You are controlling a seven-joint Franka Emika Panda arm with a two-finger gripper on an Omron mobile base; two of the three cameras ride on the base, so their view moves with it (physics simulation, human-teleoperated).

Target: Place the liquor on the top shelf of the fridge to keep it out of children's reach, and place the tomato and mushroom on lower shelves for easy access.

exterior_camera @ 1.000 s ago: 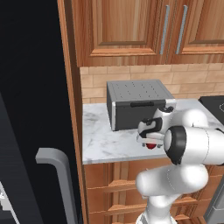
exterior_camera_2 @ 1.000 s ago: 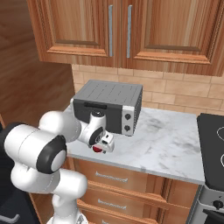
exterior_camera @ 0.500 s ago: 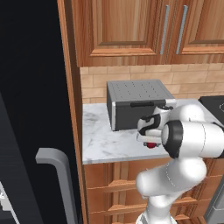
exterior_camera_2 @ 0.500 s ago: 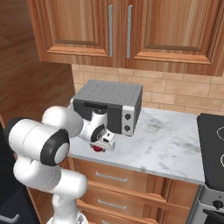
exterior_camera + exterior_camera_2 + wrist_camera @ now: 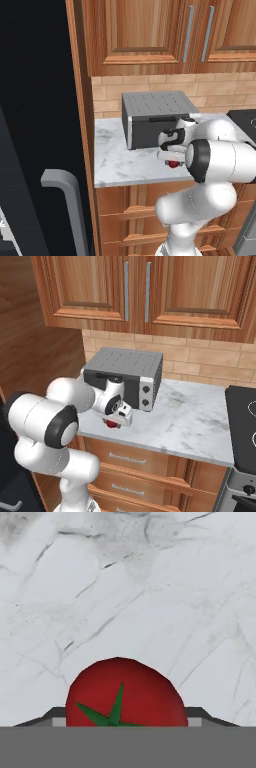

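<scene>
The black fridge (image 5: 35,125) stands at the left, a grey bar handle (image 5: 67,200) low on its open door. Beside it runs the marble counter (image 5: 120,160), carrying a grey countertop oven (image 5: 125,373) against the brick backsplash. The white arm bends down over the counter's front part — its hand (image 5: 115,423) sits low, just in front of the oven. The tomato (image 5: 125,694) lies between the two fingertips (image 5: 200,714), touching both sides — the hand has closed on it.

A grey oven (image 5: 152,118) sits on the white stone counter (image 5: 185,421), under brown wood cupboards (image 5: 135,291), beside a black stove (image 5: 244,423).
</scene>
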